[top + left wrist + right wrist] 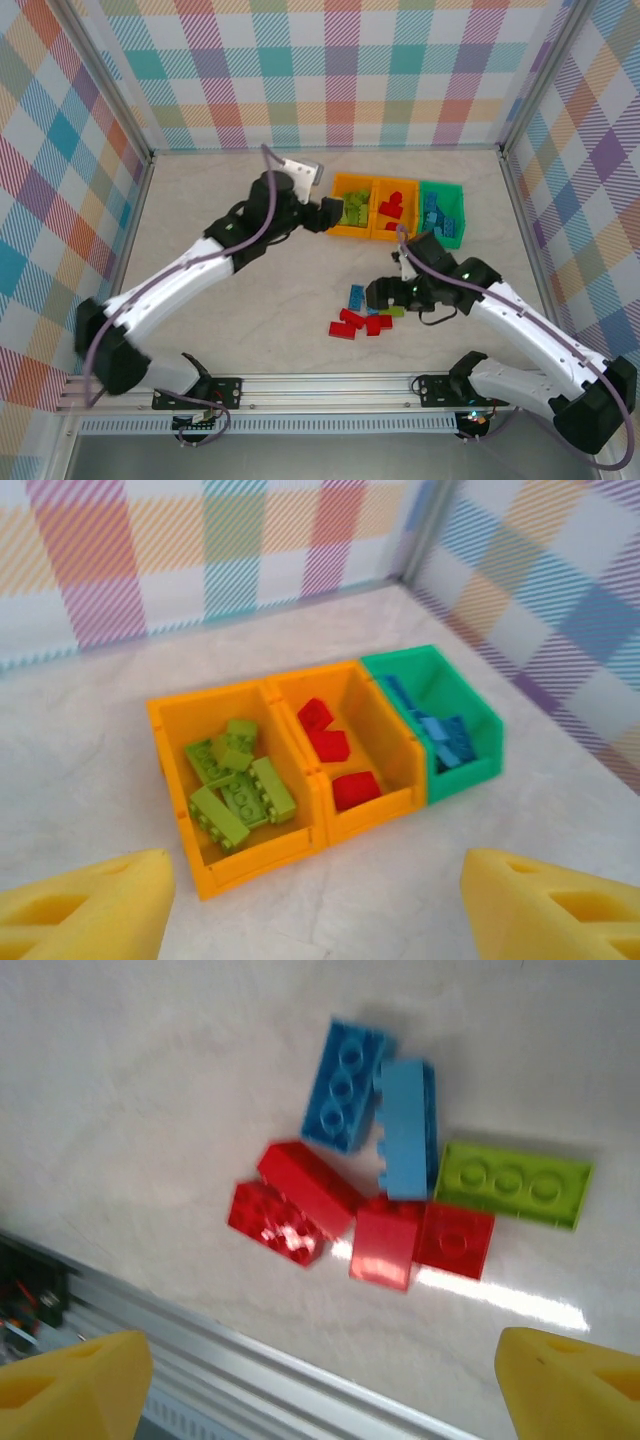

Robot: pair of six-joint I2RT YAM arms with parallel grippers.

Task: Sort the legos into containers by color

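Three containers stand in a row at the back. The left orange bin point(260, 858) holds lime green legos point(240, 785). Red legos point(330, 742) lie in the middle orange bin point(375, 815), blue ones point(445, 735) in the green bin point(465, 780). My left gripper point(315, 910) is open and empty, hovering just in front of the left orange bin point(352, 179). Loose legos lie on the table: several red point(300, 1195), two blue point(345, 1085) and one lime green point(515, 1182). My right gripper point(320, 1390) hangs open above this pile point(360, 315), holding nothing.
A metal rail point(250, 1360) runs along the near table edge just below the loose pile. Checked walls point(330, 70) close in the back and both sides. The pale tabletop point(200, 200) stretches to the left of the bins.
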